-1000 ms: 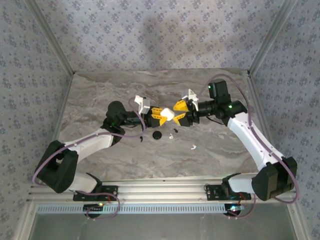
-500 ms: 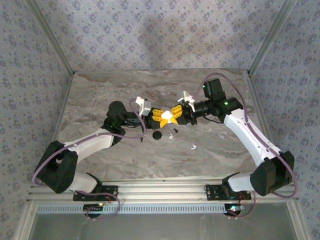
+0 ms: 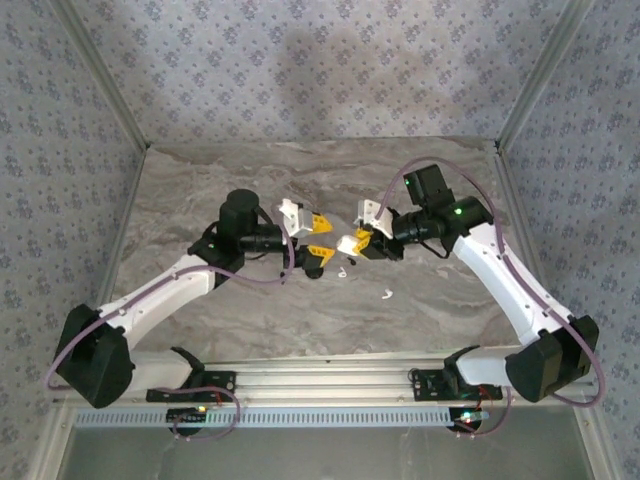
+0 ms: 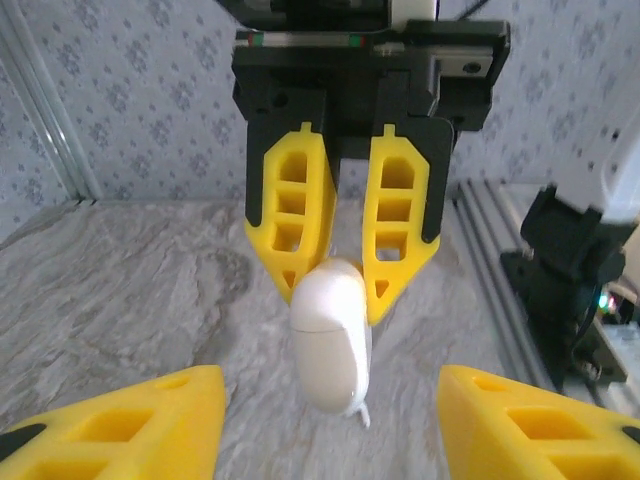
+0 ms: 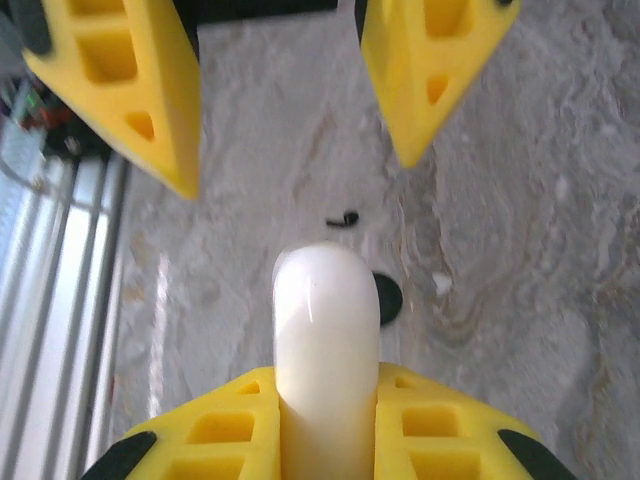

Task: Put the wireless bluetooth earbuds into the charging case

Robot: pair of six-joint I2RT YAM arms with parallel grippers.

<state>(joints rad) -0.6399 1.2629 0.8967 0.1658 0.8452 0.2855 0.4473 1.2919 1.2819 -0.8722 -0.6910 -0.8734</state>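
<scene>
My right gripper (image 3: 352,243) (image 5: 325,385) is shut on a white charging case (image 5: 325,330) that juts forward from its yellow fingers above the table. In the left wrist view the case (image 4: 330,335) hangs lid-closed, a seam across it. My left gripper (image 3: 320,240) (image 4: 330,400) faces it, jaws open on either side of the case without touching it. On the marble lie a white earbud (image 3: 386,294), a second white bud (image 3: 343,270) and a tiny black bud (image 5: 345,218).
A black round object (image 5: 385,300) lies on the table under the two grippers, next to the buds. The marble tabletop (image 3: 200,180) has patterned walls behind and at the sides, and an aluminium rail (image 3: 320,380) at the near edge.
The right gripper closed on the white case. The left gripper then let go of it and opened. The case stays with the right gripper.
</scene>
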